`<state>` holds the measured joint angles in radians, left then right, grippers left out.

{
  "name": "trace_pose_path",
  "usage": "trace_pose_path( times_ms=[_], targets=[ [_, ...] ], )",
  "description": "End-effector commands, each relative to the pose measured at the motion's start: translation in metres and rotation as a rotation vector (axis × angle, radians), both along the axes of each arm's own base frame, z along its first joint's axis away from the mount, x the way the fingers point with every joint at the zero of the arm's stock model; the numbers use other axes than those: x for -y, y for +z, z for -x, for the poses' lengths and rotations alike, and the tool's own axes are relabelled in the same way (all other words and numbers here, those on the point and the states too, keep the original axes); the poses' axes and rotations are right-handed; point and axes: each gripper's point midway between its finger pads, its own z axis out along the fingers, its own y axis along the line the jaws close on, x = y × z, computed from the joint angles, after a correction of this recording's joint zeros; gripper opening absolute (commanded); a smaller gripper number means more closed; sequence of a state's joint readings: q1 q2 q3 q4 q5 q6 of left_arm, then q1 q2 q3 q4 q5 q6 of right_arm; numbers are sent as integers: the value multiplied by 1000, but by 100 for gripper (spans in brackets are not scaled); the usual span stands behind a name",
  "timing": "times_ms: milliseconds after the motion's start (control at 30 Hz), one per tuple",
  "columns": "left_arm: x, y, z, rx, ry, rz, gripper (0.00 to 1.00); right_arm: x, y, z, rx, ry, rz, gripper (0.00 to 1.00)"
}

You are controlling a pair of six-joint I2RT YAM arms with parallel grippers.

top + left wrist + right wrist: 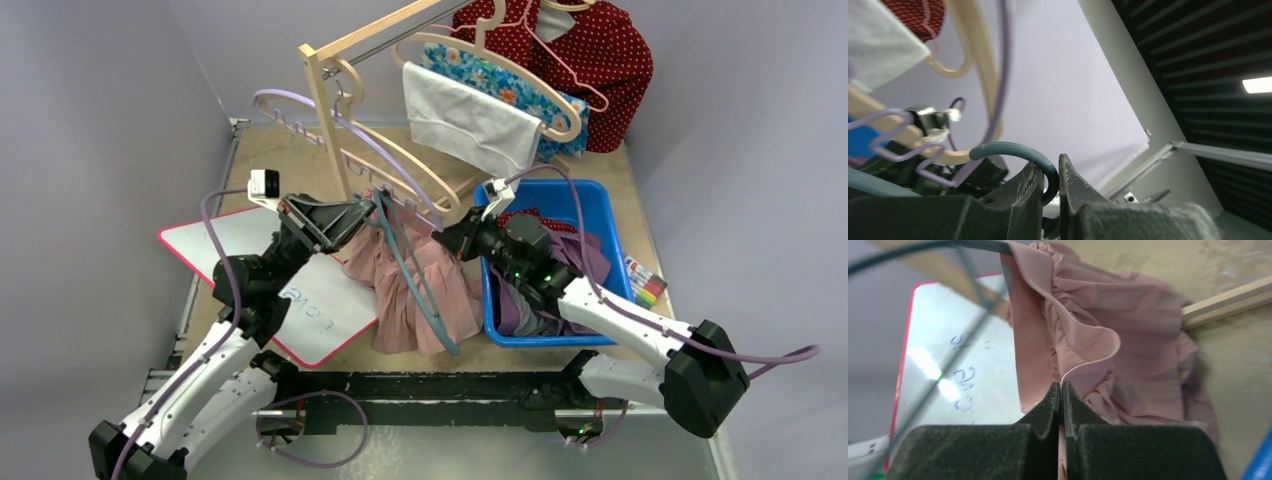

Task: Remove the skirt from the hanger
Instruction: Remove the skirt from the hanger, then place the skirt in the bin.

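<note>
The pink skirt (420, 290) hangs crumpled from a teal hanger (405, 255) and spreads onto the table between the two arms. My left gripper (368, 212) is shut on the hanger's teal hook (1018, 149), which curves up between the jaws of that gripper (1050, 172). To the skirt's right, my right gripper (445, 240) is shut on the skirt. In the right wrist view the skirt's (1128, 340) thin hem runs into the closed jaws of the right gripper (1062, 387). The hanger wire (923, 246) crosses the top of that view, with the gathered waistband hanging on it.
A whiteboard (250, 250) with a red rim lies under the left arm. A blue bin (590, 200) of clothes sits under the right arm. Behind stand a wooden rack (320, 90), a lavender hanger (300, 100), a white cloth (465, 120) and a red dotted garment (600, 50). Markers (645, 280) lie at the right.
</note>
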<state>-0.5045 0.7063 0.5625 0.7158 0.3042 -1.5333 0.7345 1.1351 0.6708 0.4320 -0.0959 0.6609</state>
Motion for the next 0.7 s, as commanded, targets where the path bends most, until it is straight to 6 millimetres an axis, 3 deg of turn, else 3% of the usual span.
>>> trace_pose_path(
  times_ms=[0, 167, 300, 500, 667],
  targets=[
    [-14, 74, 61, 282, -76, 44, 0, 19, 36, -32, 102, -71, -44, 0],
    [-22, 105, 101, 447, -95, 14, 0, 29, 36, -44, 120, -104, -3, 0],
    [-24, 107, 112, 484, -78, -53, 0, 29, 33, -49, 112, -112, 10, 0],
    [-23, 76, 82, 425, 113, -322, 0, 39, 54, -43, 152, -129, 10, 0],
    [-24, 59, 66, 398, 182, -406, 0, 56, 80, -31, 194, -159, 29, 0]
  ],
)
